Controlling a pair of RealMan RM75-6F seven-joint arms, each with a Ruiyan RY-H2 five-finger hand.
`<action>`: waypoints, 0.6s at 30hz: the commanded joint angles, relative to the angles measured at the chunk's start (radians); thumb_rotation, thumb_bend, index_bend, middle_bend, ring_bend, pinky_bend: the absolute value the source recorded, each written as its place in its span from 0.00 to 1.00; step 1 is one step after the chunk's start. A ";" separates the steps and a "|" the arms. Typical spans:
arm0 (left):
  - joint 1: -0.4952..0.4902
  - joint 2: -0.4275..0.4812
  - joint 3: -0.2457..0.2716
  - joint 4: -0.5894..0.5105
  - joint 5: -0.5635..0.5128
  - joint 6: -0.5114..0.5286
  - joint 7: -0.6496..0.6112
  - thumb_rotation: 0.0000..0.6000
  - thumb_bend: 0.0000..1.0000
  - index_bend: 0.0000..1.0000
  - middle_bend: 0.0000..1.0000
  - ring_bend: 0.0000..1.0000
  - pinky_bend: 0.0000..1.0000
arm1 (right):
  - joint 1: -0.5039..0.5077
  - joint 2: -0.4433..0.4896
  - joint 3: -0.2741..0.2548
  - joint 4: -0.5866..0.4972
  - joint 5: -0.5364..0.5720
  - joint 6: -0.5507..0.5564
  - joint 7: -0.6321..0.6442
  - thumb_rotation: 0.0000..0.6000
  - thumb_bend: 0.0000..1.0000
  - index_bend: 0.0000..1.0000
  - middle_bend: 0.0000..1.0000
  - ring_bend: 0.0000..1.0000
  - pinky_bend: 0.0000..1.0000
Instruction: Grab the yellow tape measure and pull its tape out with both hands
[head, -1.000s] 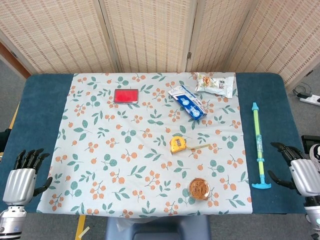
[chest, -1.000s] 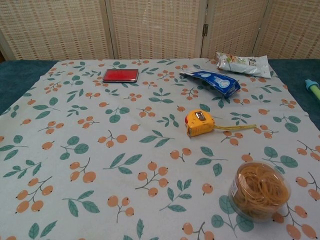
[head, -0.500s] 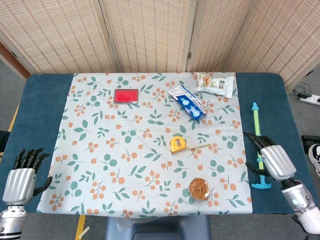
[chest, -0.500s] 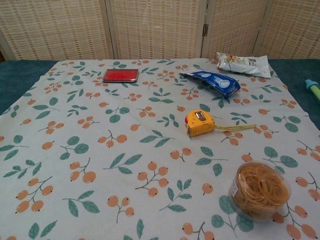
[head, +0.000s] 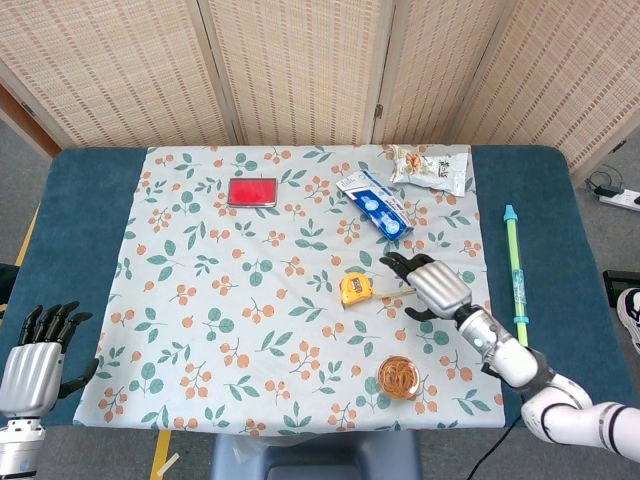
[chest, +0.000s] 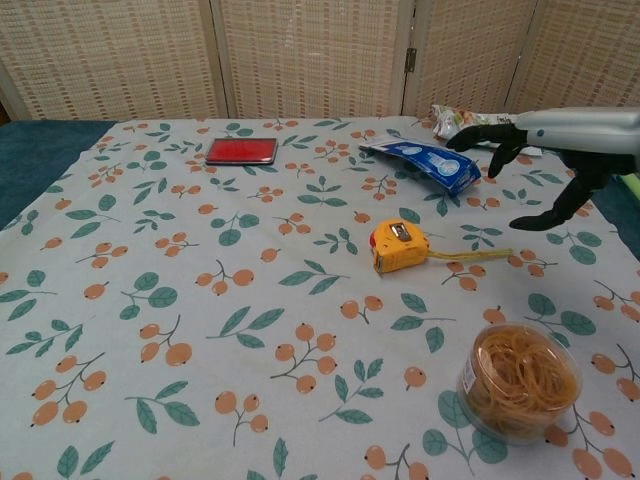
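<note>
left hand (head: 32, 372) in head view only

Yellow tape measure (head: 354, 288) lies on the cloth, tape (chest: 478, 256) (a short length) extended rightward.

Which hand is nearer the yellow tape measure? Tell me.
Right. The right hand hovers open just beside the yellow tape measure, over its tape; the left hand waits at the table's near left corner.

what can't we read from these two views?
- left robot hand: absent from chest view; wrist cut by head view's bottom edge.
- right robot hand: height above the yellow tape measure unclear.
- snack packet: partly behind that hand in chest view; print too small.
</note>
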 joint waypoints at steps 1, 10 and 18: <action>0.001 0.000 -0.003 -0.001 -0.004 0.002 0.000 1.00 0.34 0.27 0.16 0.12 0.00 | 0.065 -0.084 0.009 0.068 0.060 -0.069 -0.098 1.00 0.34 0.00 0.06 0.20 0.18; -0.003 -0.004 -0.011 0.003 -0.017 -0.009 0.001 1.00 0.34 0.28 0.16 0.12 0.00 | 0.158 -0.213 -0.007 0.195 0.141 -0.135 -0.225 1.00 0.34 0.00 0.08 0.18 0.18; -0.005 -0.006 -0.013 0.004 -0.021 -0.014 0.002 1.00 0.34 0.28 0.16 0.12 0.00 | 0.206 -0.289 -0.020 0.295 0.176 -0.171 -0.237 1.00 0.34 0.03 0.13 0.19 0.18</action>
